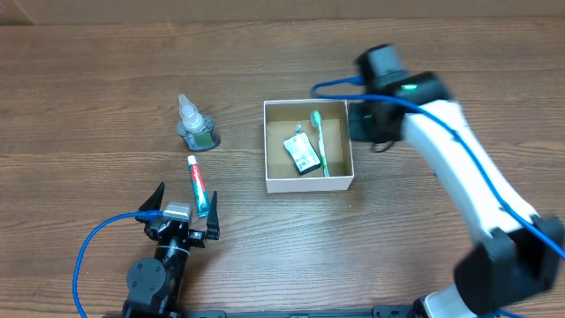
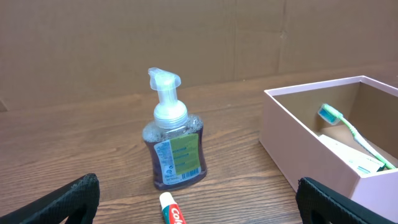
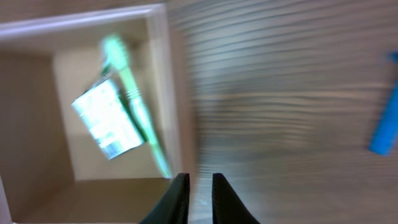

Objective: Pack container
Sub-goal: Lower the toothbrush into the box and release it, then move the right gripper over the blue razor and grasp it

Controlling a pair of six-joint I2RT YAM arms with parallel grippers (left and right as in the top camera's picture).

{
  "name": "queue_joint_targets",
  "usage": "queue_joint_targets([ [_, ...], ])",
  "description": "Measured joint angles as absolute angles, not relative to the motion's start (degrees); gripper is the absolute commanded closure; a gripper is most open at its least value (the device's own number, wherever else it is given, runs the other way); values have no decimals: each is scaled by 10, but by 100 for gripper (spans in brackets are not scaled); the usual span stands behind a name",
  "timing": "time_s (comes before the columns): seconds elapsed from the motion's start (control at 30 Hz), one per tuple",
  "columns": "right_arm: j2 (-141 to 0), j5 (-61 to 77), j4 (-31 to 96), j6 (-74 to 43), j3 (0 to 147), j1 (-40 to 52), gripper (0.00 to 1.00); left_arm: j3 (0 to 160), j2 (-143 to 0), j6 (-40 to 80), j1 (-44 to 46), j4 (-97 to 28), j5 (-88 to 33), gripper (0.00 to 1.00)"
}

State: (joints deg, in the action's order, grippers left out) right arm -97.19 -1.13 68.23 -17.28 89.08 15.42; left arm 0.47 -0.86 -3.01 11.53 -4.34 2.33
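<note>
The container (image 1: 309,184), a white square box with a brown inside, sits right of centre and holds a green toothbrush (image 1: 320,146) and a small packet (image 1: 303,153). My right gripper (image 1: 355,124) hovers just outside its right wall. In the right wrist view its jaws (image 3: 198,180) stand almost together with nothing between them, over the box wall (image 3: 165,74). The left gripper (image 1: 186,196) is wide open near the front edge, with a toothpaste tube (image 1: 199,185) lying between its fingers. A soap pump bottle (image 2: 174,149) stands upright beyond the tube (image 2: 171,213).
The soap bottle (image 1: 196,128) stands left of the container, about a hand's width away. Blue cables trail from both arms; a blue stick-like object on the table shows at the right wrist view's edge (image 3: 382,137). The wooden tabletop stretches bare behind the box.
</note>
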Motion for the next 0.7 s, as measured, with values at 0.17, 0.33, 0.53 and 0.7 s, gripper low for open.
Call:
queue_joint_targets([
  [0.17, -934, -22, 709, -177, 891, 31, 66, 5, -9, -30, 115, -43, 23, 0],
  [0.33, -935, -30, 678, -179, 863, -66, 46, 5, -9, -30, 115, -44, 23, 0],
  [0.53, -935, -30, 602, -175, 789, -123, 16, 5, -9, -30, 115, -44, 23, 0],
  [0.7, -936, -29, 479, -139, 701, -126, 0, 5, -9, -30, 115, -44, 23, 0],
])
